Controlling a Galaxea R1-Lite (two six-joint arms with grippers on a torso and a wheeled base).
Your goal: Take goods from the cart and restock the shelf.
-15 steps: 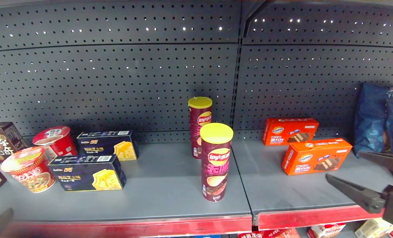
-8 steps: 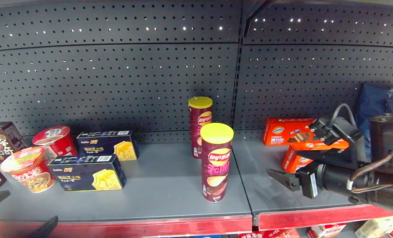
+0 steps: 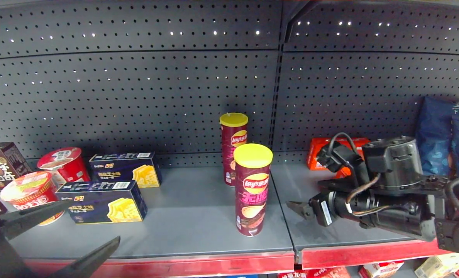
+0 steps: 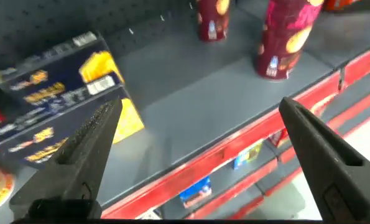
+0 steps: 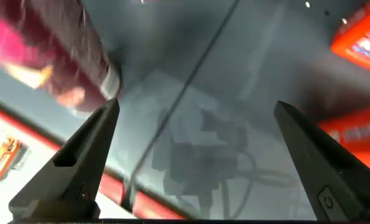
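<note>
Head view puts both claws nearest, level with the red shelf lip point(image 3: 214, 266). The left gripper point(image 3: 94, 221) hangs at the front left corner, its fingers spread wide with nothing between them. The left wrist view confirms that, with bare shelf point(image 4: 197, 118), the red lip and stocked lower shelves in the gap. The right gripper point(image 3: 308, 195) sits low over the right bay, pointing toward the middle. Its own camera shows its jaws just as wide, framing bare shelf. With both claws empty, I judge that no item is in hand for stocking, so the next piece has to come from the cart.

Just past the lip stands the front can point(image 3: 252, 193), upright, label forward, at the seam between the two bays. It sits close to the edge, likely faced up for shoppers. The right claw's fingertip is near it but apart.

Left of it lies a blue box point(image 3: 104, 202) on its long side, with a noodle cup point(image 3: 28, 193) beside that, partly behind the left claw's upper finger. Each row runs front to back: a second box point(image 3: 127, 168) and a second cup point(image 3: 61, 164) sit behind their twins. A back can point(image 3: 233, 146) stands directly behind the front one. That order suggests one product per lane.

On the right, an orange box point(image 3: 318, 154) peeks out behind the arm, and blue bags point(image 3: 449, 135) lean on the pegboard point(image 3: 136, 96). Open floor lies between the lanes, so there is room for more stock.
</note>
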